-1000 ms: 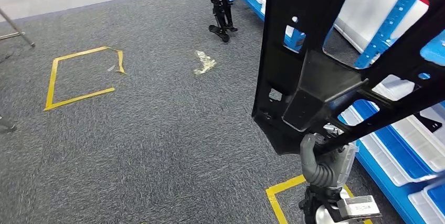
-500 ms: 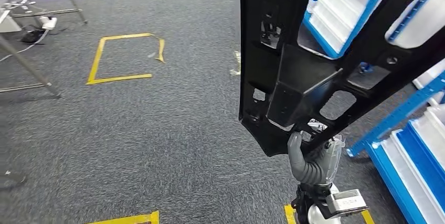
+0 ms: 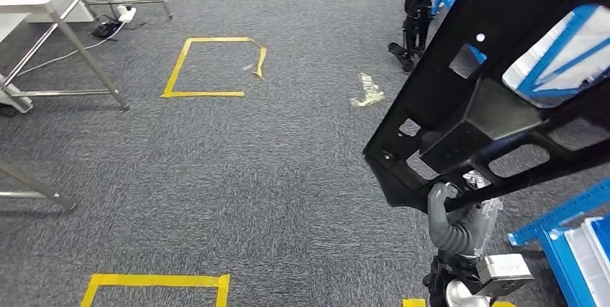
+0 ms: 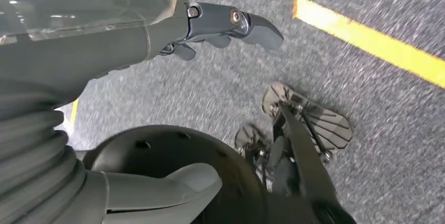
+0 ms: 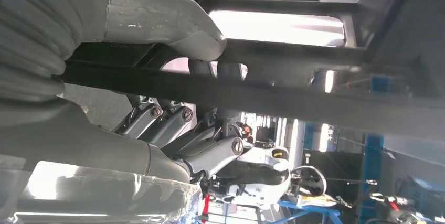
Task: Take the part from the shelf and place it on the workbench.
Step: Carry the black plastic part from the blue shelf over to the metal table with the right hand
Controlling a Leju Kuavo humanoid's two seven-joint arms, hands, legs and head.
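— What do we see, starting at the far left?

— A metal table stands at the upper left on grey carpet, with cables and a power strip under it. Next to it we see a square of yellow tape on the floor, and another yellow tape outline at the lower edge. Further right a crumpled scrap lies on the carpet.

— And our left hand?

— In the left wrist view it hangs over the carpet, its fingers apart and holding nothing.

— Where is the part?

— The large black part is up in the air on the right, tilted, well above the floor. Our right hand grips its lower edge; in the right wrist view the thumb and fingers are clamped around one of its bars.

— Anything past it?

— Blue shelving with white bins at the right edge, and another robot's dark legs stand at the top.
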